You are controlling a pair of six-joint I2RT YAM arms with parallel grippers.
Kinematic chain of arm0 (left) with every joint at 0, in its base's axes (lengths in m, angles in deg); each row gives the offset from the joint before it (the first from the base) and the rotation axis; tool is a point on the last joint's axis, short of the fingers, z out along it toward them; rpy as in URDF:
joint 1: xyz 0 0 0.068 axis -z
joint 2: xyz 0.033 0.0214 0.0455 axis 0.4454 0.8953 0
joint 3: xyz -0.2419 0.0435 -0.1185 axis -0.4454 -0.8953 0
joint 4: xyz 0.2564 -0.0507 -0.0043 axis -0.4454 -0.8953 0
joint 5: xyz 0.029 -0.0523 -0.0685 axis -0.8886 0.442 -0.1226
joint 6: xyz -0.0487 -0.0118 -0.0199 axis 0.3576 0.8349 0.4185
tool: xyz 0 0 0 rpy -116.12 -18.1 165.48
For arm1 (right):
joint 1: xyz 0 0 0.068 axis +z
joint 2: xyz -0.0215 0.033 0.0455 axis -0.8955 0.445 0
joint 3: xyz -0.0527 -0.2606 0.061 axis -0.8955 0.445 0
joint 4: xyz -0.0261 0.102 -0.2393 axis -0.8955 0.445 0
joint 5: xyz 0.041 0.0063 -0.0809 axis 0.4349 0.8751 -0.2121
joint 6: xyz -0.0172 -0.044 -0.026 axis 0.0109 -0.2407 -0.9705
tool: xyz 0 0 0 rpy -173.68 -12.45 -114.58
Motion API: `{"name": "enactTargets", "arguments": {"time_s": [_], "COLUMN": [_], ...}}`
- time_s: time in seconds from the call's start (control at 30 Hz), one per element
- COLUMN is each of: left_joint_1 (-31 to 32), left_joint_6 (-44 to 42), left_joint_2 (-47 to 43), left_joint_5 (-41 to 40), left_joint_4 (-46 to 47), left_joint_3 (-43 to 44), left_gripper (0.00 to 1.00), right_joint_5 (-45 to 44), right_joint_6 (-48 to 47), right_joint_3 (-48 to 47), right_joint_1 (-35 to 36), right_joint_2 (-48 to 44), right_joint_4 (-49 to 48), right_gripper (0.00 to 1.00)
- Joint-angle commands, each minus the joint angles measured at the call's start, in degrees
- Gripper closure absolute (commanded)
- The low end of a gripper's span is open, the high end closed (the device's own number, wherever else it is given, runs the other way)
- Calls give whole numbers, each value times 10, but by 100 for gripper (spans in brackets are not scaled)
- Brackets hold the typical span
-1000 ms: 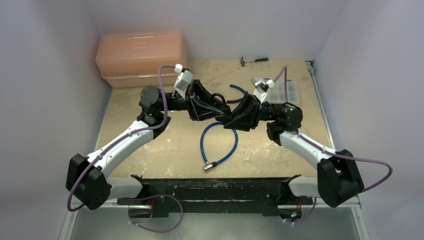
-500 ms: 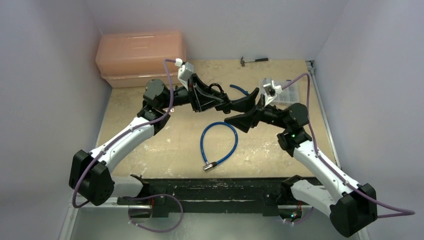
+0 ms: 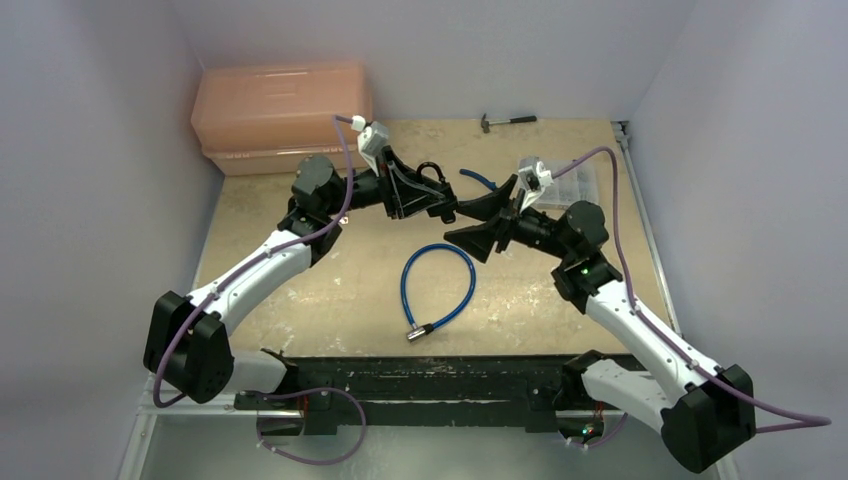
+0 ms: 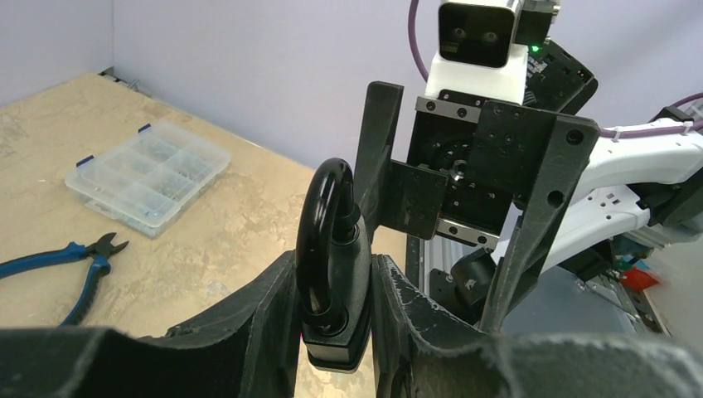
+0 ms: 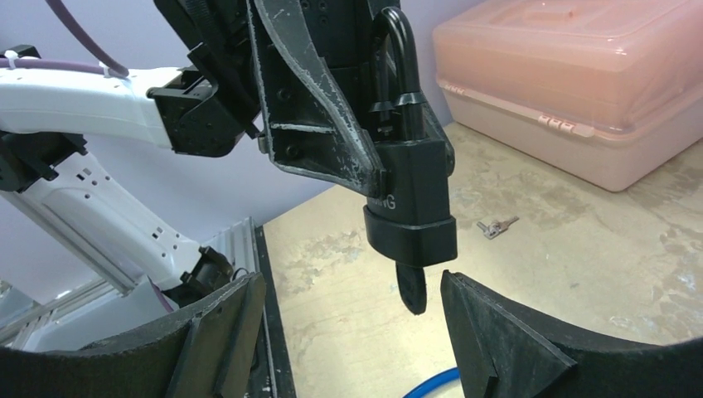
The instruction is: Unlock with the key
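Right wrist view: the key (image 5: 410, 292) sticks down out of the padlock (image 5: 412, 199), long axis vertical, head lowest. The left claw (image 4: 336, 303) clenches the padlock. The right claw (image 5: 352, 286), released and spread wide, brackets the key head, so it looks best placed to turn it.

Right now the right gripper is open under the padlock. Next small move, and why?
Probably close the right gripper on the black head of the key and turn it. The key sits in the underside of the padlock, its head hanging free between the open fingers, while the left gripper clamps the padlock body. Whether the shackle has released I cannot tell.
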Motion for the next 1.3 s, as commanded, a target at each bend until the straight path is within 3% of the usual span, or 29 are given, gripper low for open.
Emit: {"name": "enactTargets", "arguments": {"time_s": [0.0,0.43,1.03,1.13,1.27], "left_joint_1": [-3,-3,-2,-2,-2], "left_joint_6": [27,83,135,126,119], "left_joint_2": [-11,-8,11,11,12], "left_joint_5": [0,41,59,59,58], "left_joint_4": [87,168,226,214,205], "left_joint_3": [4,-6,-9,-7,-6], "left_gripper": [100,100,100,100,100], "right_joint_5": [-20,-48,22,35,55], "right_joint_6": [-11,-1,61,83,106], "right_joint_3": [-41,-73,-68,-66,-66], "right_joint_1": [2,2,2,2,2], "right_joint_2": [8,41,79,92,110], "right_joint_4": [-6,-2,-118,-154,-191], "right_gripper": [14,15,38,47,71]}}
